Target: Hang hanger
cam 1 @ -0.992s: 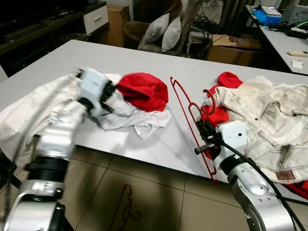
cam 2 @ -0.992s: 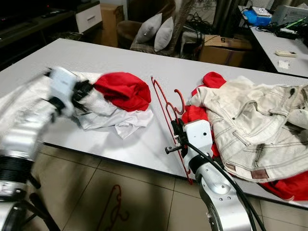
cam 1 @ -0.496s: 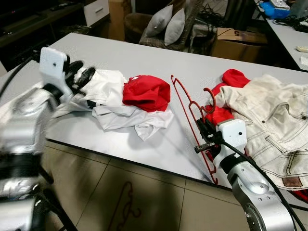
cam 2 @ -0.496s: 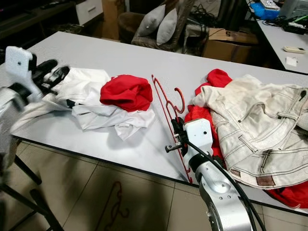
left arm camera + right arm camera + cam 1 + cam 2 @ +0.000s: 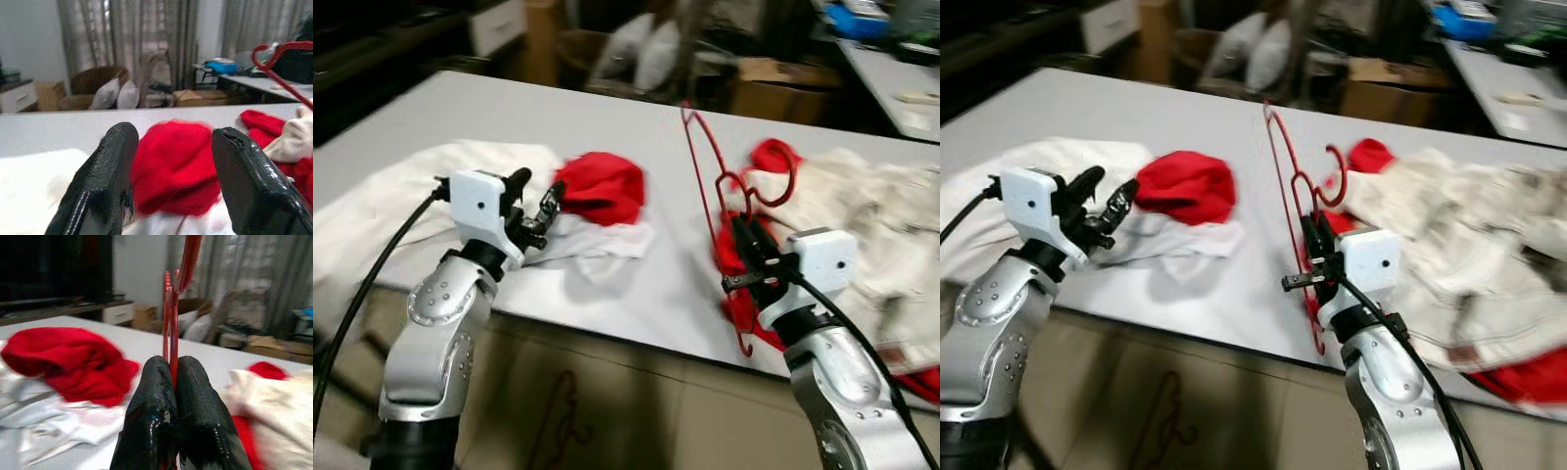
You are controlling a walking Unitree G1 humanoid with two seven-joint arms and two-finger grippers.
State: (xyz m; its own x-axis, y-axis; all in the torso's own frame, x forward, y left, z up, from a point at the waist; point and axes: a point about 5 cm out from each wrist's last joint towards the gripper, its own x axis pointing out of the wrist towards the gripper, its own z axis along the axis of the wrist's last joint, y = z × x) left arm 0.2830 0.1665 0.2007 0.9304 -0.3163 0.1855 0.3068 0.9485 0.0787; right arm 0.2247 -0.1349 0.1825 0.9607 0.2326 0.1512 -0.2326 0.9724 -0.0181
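Above the table, my right gripper has lifted the clamped hanger upright; my left gripper, fingers spread, has swung back beside the red cloth.

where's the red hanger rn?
In the right gripper, fingers shut on the red hanger, which stands tilted above the grey table between the red cloth and the beige jacket.
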